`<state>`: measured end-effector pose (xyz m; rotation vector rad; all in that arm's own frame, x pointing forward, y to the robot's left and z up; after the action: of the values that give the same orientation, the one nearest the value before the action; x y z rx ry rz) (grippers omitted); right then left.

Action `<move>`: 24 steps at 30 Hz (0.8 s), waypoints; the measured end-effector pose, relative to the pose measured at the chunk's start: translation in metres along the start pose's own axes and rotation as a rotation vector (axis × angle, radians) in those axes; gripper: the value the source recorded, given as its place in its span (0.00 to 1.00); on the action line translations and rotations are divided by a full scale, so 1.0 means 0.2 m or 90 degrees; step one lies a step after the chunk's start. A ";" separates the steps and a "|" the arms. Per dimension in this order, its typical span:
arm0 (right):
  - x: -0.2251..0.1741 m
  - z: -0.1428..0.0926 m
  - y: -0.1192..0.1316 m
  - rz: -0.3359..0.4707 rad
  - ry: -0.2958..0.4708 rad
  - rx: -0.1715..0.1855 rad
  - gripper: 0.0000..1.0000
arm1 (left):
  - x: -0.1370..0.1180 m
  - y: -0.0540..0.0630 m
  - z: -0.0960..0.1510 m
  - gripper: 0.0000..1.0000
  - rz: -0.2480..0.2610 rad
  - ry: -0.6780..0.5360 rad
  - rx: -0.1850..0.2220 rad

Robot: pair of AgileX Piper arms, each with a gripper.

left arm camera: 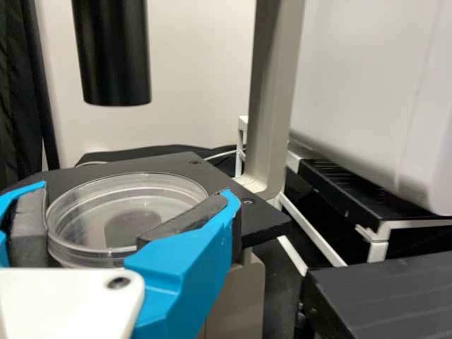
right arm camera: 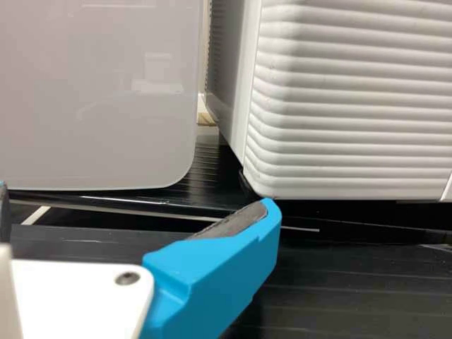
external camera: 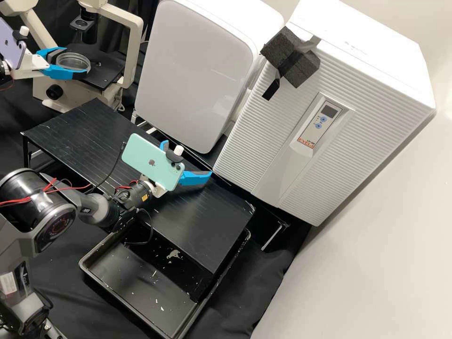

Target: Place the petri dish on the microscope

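A ribbed white cabinet [external camera: 263, 141] takes up the upper right of the high view, beside the smooth-fronted white unit [external camera: 195, 70] at the upper middle. The black platform [external camera: 202, 212] crosses the middle of that frame, and the microscope [external camera: 75, 94] stands at the upper left, where the task seems to be in its last stretch. Its flat black stage [external camera: 106, 75] has the dish over it, under the black tube [left arm camera: 113, 56], so carrying the dish across looks done. The right gripper [external camera: 187, 159], at the centre of the high view, has its jaws wide apart with nothing between them; it seems to have no part in this step. The left gripper [external camera: 76, 60], at the upper left, is closed on the petri dish [left arm camera: 113, 205], a pad against either side of the rim. The dish sits about level, and a dark round patch shows through its clear base, perhaps the stage's centre. Whether the base touches the stage I cannot tell. What is left, I judge, is small: settle the dish flat, centre it if need be, part the jaws evenly so neither pad drags it, then back away clear of the tube.
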<state>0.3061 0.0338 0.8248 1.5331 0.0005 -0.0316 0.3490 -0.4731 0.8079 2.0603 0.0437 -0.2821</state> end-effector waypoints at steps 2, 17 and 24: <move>0.00 0.00 0.00 0.000 0.000 0.000 1.00 | 0.03 0.00 -0.01 0.00 0.000 0.007 0.001; 0.00 0.00 0.00 0.000 0.000 0.000 1.00 | 0.26 0.08 -0.07 0.00 -0.002 0.058 0.025; 0.00 0.00 0.00 0.000 0.000 0.000 1.00 | 0.30 0.09 -0.08 0.00 -0.003 0.063 0.024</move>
<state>0.3061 0.0338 0.8248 1.5331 0.0005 -0.0316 0.4135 -0.4726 0.8177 2.1108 0.1049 -0.1858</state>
